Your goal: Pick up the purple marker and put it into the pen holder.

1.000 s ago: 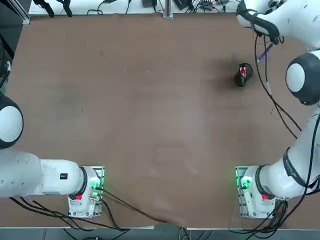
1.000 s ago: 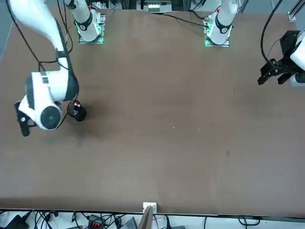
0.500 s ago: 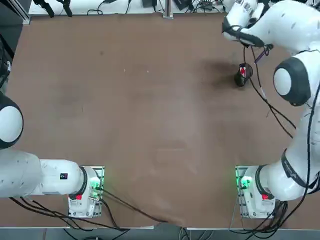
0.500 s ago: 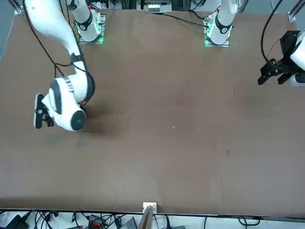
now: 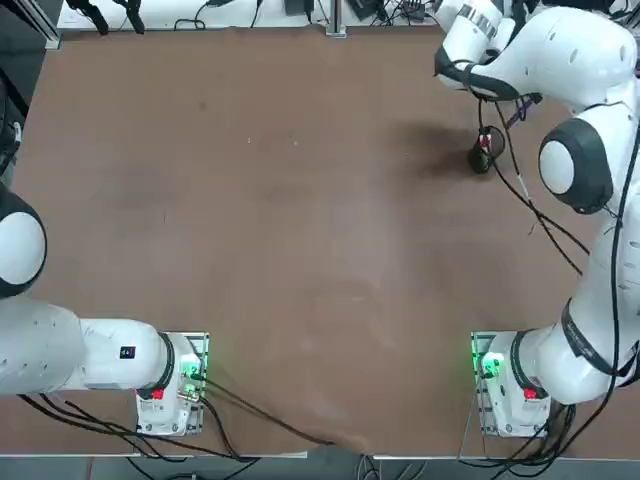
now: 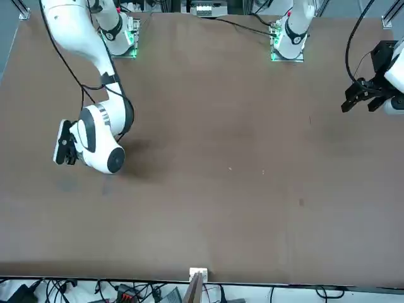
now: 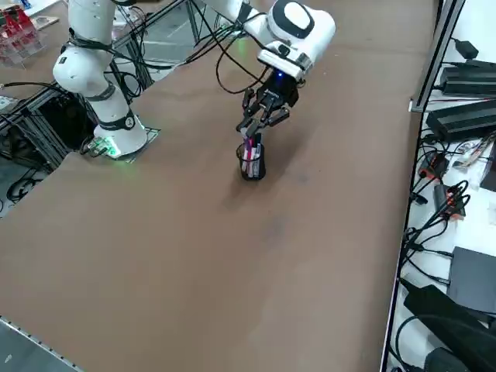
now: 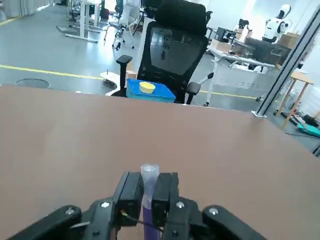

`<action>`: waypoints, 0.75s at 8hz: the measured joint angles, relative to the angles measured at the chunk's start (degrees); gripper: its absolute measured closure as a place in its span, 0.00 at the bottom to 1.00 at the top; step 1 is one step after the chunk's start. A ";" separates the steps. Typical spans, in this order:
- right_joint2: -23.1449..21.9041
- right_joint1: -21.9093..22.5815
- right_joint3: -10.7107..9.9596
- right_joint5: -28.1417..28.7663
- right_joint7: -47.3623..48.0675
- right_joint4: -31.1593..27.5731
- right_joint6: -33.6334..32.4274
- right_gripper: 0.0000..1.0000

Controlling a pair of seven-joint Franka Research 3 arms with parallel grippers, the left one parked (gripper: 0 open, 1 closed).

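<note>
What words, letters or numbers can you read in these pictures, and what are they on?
None that I can read.
The red-and-white thing in the black pen holder: too small to read any writing.
The purple marker, held in the right gripper: no words I can make out.

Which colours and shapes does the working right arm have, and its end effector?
The right arm is white and rounded, with dark grey caps and bands and loose black cables. Its end effector is black, with two blocky fingers and silvery round screws.
</note>
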 joint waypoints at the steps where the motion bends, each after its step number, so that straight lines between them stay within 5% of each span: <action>1: 0.44 0.47 0.00 0.00 1.83 0.00 -0.07 0.85; 6: 4.06 3.26 0.01 0.01 7.31 0.00 -2.33 0.84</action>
